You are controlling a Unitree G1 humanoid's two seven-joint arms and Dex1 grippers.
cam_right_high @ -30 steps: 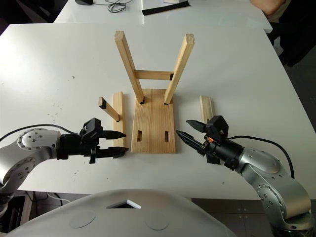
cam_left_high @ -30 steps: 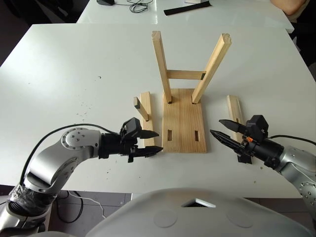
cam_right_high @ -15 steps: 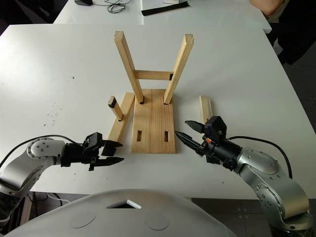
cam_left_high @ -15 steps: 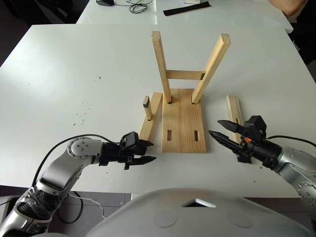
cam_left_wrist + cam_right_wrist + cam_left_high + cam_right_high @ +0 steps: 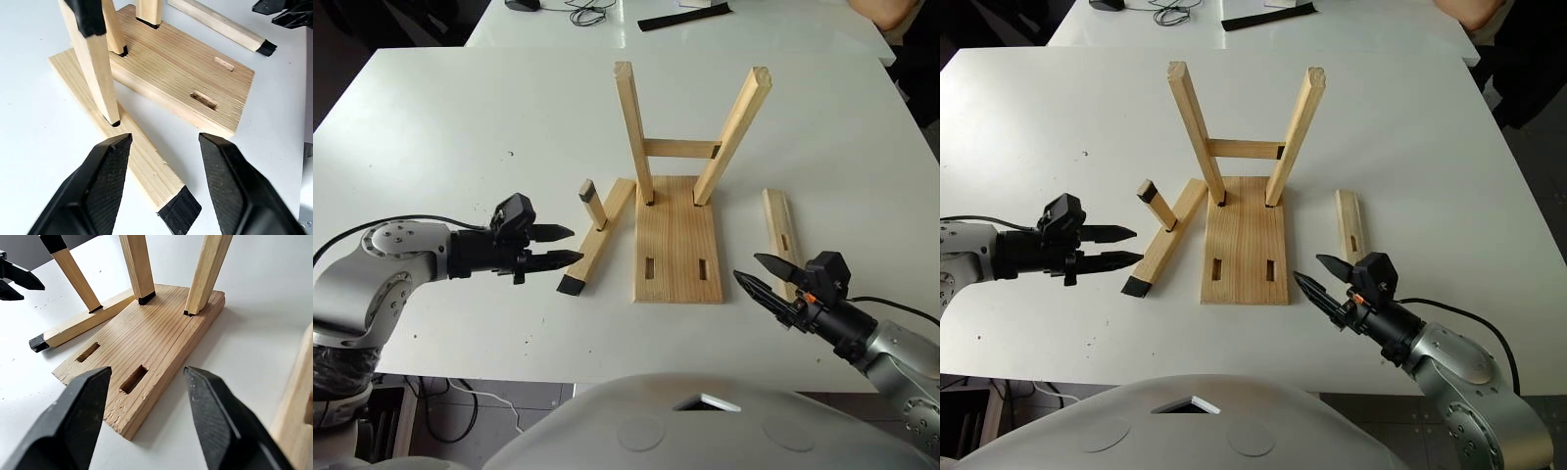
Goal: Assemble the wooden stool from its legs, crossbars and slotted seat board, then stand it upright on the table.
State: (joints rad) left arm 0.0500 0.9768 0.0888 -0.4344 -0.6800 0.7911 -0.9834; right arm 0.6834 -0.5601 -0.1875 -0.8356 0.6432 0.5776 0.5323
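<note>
The slotted seat board (image 5: 676, 240) lies flat on the white table (image 5: 460, 127), with two legs (image 5: 632, 127) and a crossbar (image 5: 680, 149) standing in its far slots. Its two near slots (image 5: 133, 378) are bare. A loose leg (image 5: 599, 235) with an upright crossbar stub (image 5: 591, 203) lies at an angle by the board's left edge. Another loose leg (image 5: 780, 240) lies to the right. My left gripper (image 5: 563, 247) hangs open just left of the angled leg, its fingers (image 5: 105, 176) apart. My right gripper (image 5: 764, 278) is open near the right leg's near end.
Cables (image 5: 587, 10) and a black strip (image 5: 683, 16) lie on a second table at the back. The table's front edge (image 5: 607, 377) runs well short of both grippers. Bare tabletop spreads to the left and far right.
My left gripper swung from the table's front edge up and leftward. The loose left leg has turned further, its near end out to the left. My right gripper drew back toward the front edge.
</note>
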